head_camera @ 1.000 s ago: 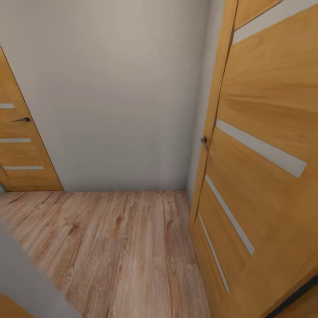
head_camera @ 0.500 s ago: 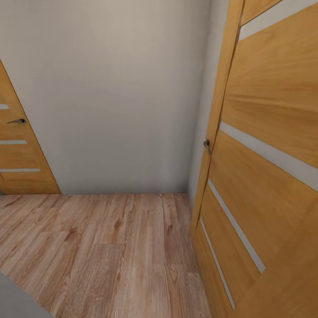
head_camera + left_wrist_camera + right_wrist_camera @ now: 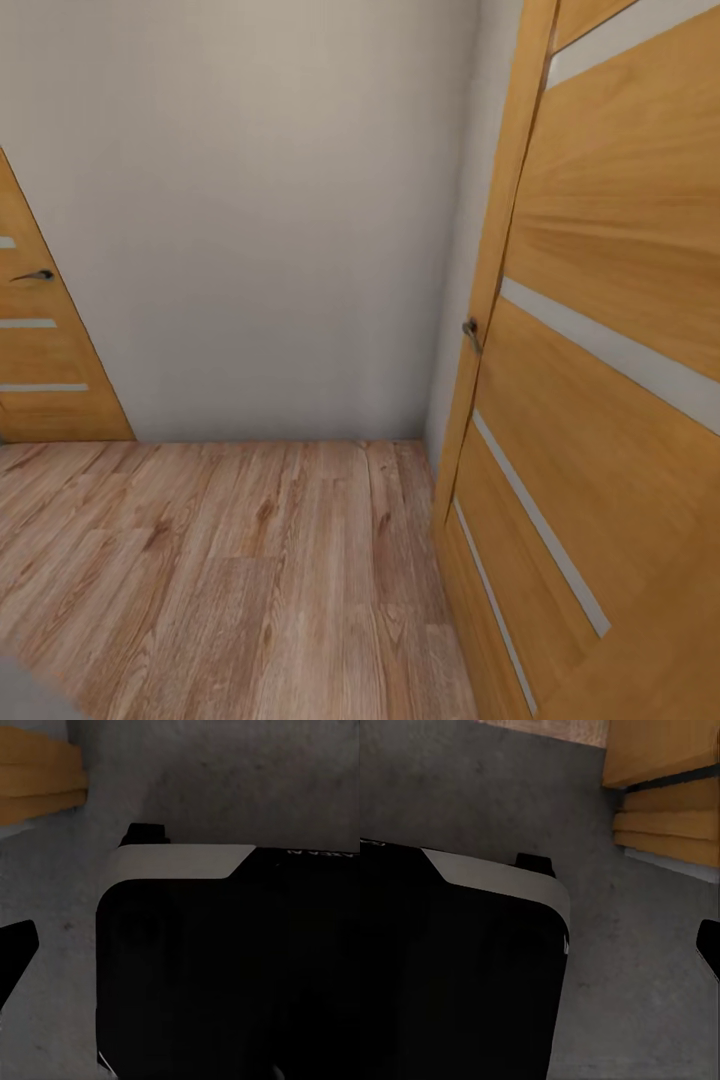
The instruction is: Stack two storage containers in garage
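A light wood-plank floor [image 3: 250, 560] is bounded by a pale wall [image 3: 260, 210] and an open honey-wood door [image 3: 600, 400]; jaw state cannot be told.

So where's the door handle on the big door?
In the head view, the handle sits on the edge of the open door at the right, about halfway up, next to the grey wall and above the wood floor.

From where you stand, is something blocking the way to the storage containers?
I cannot judge that from these views. Ahead, a pale wall closes the plank floor; a wooden door stands close at the right.
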Tool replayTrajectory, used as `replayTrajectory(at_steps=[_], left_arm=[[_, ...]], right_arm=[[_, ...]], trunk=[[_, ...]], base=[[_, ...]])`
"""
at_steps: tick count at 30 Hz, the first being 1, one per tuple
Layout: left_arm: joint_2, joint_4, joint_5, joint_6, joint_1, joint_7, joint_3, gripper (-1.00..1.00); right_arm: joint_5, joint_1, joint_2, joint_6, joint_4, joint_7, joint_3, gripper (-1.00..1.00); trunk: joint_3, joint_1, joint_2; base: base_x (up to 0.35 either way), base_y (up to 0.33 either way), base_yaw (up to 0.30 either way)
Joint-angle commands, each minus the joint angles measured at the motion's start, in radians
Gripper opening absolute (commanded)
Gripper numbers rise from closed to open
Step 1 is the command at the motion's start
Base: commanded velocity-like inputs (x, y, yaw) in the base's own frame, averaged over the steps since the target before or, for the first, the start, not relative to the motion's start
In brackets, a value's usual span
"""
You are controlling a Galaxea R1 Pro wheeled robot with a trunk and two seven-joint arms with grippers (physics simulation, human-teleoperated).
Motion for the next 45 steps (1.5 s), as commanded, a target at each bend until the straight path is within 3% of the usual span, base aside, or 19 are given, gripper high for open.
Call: replayTrajectory(at_steps=[1, 15, 23, 45], left_arm=[[0.000, 0.000, 0.007, 0.003, 0.001, 0.003, 0.000, 1.00], [0.002, 0.000, 0.007, 0.003, 0.003, 0.003, 0.000, 1.00], [0.003, 0.000, 0.007, 0.003, 0.003, 0.003, 0.000, 1.00], [0.003, 0.000, 0.007, 0.003, 0.003, 0.003, 0.000, 1.00]], right_arm=[[-0.009, -0.001, 0.000, -0.004, 0.002, -0.002, 0.008, 1.00], [-0.011, -0.001, 0.003, -0.004, 0.002, -0.003, 0.008, 1.00], [-0.011, -0.001, 0.003, -0.006, 0.002, -0.003, 0.008, 1.00], [-0.010, -0.001, 0.003, -0.007, 0.002, -0.003, 0.008, 1.00]], trunk=[[-0.001, 0.001, -0.001], [-0.001, 0.001, -0.001], [-0.001, 0.001, -0.001], [-0.001, 0.001, -0.001]], base=[[0.297, 0.000, 0.000], [0.318, 0.000, 0.001], [0.322, 0.000, 0.214], [0.322, 0.000, 0.041]])
